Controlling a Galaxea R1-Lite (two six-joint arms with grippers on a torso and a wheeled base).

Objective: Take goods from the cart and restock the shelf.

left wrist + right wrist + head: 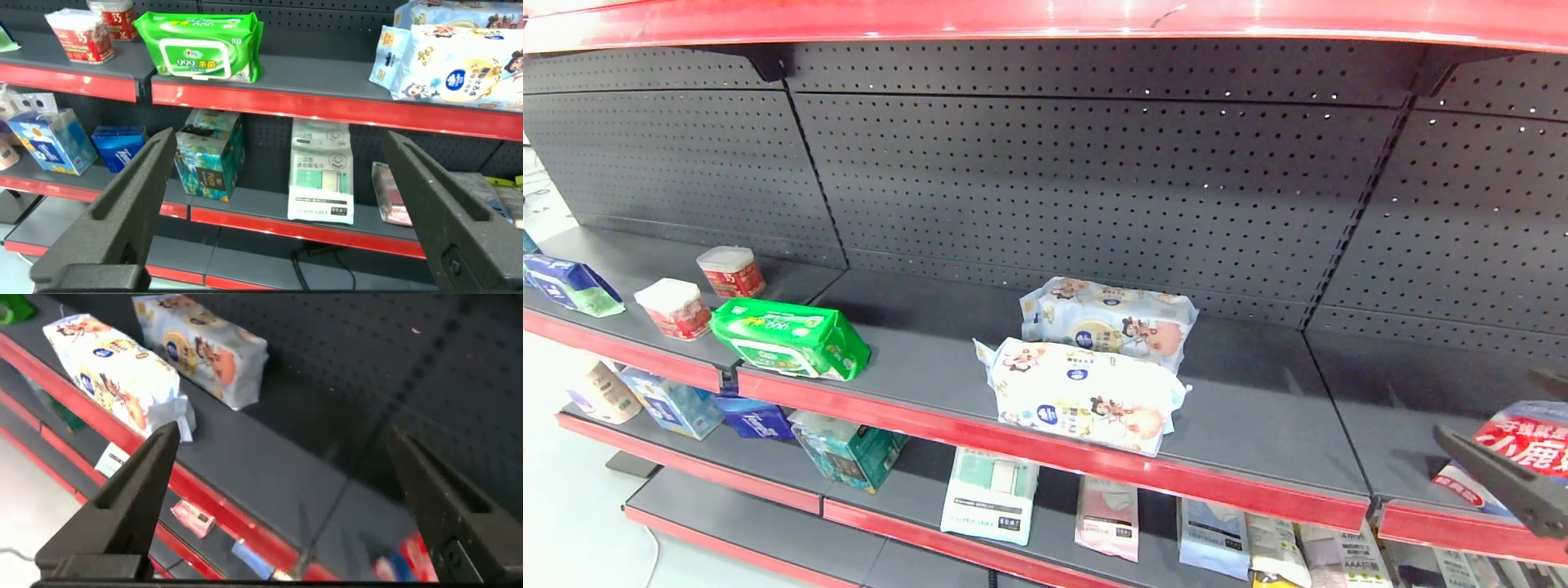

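We take the front cartoon-printed pack [1086, 392] as our mark: it lies at the front lip of the shelf [1258, 425], long axis along that lip, with a matching pack [1111, 318] just behind it. Well to its right, past the joint between boards, a red-and-white pack [1531, 445] lies on the same level, and it is the goods item nearest a pincer. The right pincer [282, 437] is at that pack's front side, just beside it or perhaps touching; we cannot tell which, nor how the pack's long axis runs, since the frame edge cuts it off. Its fingers are spread wide with nothing between them. The left pincer [278, 139] sits lower than the cartoon pack's level, likewise spread wide and empty, facing the lower shelves beneath it. We judge the right arm far the nearer to the red-and-white pack, so any nudge or regrasp would fall to it.
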